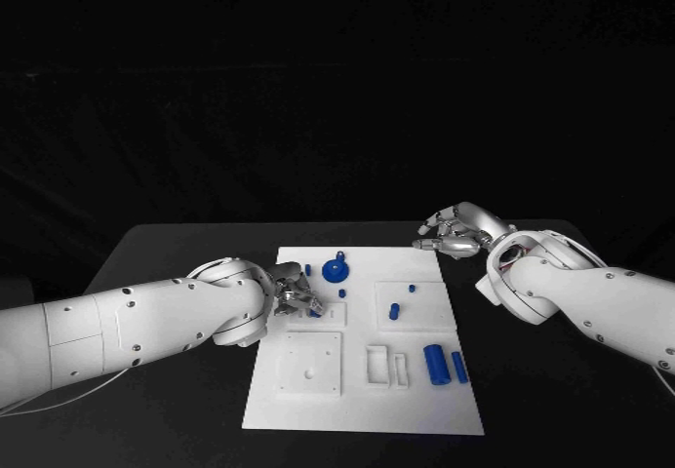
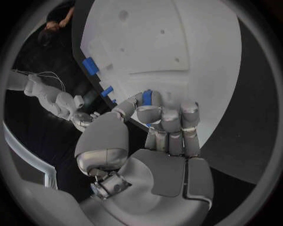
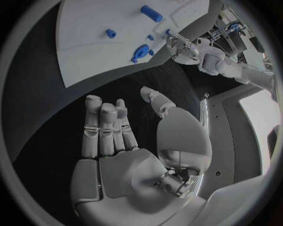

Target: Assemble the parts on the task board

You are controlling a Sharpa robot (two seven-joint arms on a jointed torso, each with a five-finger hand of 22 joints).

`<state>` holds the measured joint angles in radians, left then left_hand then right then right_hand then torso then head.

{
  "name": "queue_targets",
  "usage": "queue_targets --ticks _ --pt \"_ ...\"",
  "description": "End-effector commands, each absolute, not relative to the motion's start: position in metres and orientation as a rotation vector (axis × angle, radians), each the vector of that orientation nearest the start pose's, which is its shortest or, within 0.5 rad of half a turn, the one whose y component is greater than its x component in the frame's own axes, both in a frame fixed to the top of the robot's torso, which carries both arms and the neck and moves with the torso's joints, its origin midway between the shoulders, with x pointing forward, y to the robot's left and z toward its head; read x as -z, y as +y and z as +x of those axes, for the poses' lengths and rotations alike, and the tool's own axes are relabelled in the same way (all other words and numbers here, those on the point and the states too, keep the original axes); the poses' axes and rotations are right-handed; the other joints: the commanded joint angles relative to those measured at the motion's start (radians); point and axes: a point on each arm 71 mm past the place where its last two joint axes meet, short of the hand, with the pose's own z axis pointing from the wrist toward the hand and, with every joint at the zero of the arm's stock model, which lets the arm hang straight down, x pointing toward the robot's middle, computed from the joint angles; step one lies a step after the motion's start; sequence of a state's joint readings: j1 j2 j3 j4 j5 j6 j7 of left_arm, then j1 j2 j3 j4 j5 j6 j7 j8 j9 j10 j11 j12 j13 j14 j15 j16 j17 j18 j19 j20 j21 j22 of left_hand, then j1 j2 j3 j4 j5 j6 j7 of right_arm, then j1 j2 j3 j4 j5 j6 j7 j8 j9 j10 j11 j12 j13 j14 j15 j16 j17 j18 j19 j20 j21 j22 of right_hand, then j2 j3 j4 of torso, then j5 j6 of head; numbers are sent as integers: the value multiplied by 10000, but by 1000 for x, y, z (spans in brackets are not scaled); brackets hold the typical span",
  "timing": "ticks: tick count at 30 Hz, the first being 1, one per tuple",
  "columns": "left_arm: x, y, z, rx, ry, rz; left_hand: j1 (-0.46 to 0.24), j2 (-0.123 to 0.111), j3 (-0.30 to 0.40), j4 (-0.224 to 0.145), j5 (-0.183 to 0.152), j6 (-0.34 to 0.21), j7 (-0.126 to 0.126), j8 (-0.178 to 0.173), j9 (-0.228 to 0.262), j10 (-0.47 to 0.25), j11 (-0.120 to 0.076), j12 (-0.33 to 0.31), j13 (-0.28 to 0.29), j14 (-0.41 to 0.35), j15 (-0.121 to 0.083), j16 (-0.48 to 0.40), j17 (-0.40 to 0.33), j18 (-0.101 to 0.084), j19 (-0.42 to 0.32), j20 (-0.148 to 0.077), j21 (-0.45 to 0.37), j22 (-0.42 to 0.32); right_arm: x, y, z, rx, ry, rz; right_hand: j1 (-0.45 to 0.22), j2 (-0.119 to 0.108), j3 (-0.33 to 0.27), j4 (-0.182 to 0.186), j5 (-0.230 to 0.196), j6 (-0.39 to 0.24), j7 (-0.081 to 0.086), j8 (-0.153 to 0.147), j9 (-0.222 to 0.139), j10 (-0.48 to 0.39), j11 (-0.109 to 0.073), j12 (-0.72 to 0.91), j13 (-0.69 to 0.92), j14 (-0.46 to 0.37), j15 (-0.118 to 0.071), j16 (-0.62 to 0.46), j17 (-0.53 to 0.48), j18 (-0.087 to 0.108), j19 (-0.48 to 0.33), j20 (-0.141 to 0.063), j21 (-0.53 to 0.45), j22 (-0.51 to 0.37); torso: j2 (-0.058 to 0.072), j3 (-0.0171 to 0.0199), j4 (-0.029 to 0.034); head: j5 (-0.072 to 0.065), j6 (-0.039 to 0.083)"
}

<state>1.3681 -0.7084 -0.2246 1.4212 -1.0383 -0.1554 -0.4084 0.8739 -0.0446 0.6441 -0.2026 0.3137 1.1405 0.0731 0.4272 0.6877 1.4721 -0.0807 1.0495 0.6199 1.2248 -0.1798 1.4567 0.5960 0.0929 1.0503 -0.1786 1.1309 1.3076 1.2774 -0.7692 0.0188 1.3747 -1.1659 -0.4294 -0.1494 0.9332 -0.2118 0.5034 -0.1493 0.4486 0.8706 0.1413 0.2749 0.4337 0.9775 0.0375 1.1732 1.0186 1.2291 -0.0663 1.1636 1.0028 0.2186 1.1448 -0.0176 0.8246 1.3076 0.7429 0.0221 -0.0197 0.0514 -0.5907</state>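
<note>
The white task board lies in the middle of the black table. My left hand hovers over the board's left edge and pinches a small blue part between thumb and a finger. My right hand hangs off the board's far right corner with its fingers apart and nothing in it. A round blue part stands near the far edge. Two blue cylinders lie side by side at the right. Small blue pegs stand in a raised square block.
Raised white blocks with holes and a slotted block sit on the board's near half. Black table surrounds the board on all sides. In the right wrist view the board carries the round part and a cylinder.
</note>
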Motion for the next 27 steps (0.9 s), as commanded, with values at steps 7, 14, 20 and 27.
queue_targets --ticks 7,14,20,27 --pt "207 183 506 4413 21341 -1626 81 261 151 -241 147 1205 -1018 40 2 -639 -578 54 -29 251 -507 57 -20 99 -44 -934 66 137 133 -217 536 -6846 15405 2330 -84 23 3 59 60 -12 78 53 -15 -79 -14 50 -11 -16 -74 64 -14 432 88 8 -54 148 -5 -5 14 18 -14" --pt "206 185 508 4359 21189 -1774 78 268 167 -372 278 1230 -1041 76 14 -628 -602 103 -55 288 -524 102 -37 106 -2 -943 103 136 134 -216 536 -6868 15441 2328 -77 28 5 58 70 -12 78 53 -16 -81 -14 53 -14 -16 -74 65 -15 432 89 7 -55 149 -2 -10 11 21 1" --pt "206 186 511 4290 21218 -1830 33 307 159 -355 287 1233 -1044 86 17 -626 -606 120 -65 300 -534 111 -47 105 18 -942 111 129 135 -216 536 -6858 15446 2335 -71 31 6 56 76 -14 78 53 -16 -82 -14 56 -17 -16 -74 65 -16 432 89 7 -55 150 -6 -14 8 24 12" --pt "206 184 513 4337 21564 -1754 -184 381 121 -240 136 1225 -1043 114 22 -634 -601 170 -112 304 -553 119 -95 103 33 -937 110 107 135 -215 536 -6873 15448 2327 -65 32 6 53 81 -15 79 53 -17 -84 -14 59 -21 -17 -74 66 -17 432 89 6 -56 151 -8 -5 4 35 4"
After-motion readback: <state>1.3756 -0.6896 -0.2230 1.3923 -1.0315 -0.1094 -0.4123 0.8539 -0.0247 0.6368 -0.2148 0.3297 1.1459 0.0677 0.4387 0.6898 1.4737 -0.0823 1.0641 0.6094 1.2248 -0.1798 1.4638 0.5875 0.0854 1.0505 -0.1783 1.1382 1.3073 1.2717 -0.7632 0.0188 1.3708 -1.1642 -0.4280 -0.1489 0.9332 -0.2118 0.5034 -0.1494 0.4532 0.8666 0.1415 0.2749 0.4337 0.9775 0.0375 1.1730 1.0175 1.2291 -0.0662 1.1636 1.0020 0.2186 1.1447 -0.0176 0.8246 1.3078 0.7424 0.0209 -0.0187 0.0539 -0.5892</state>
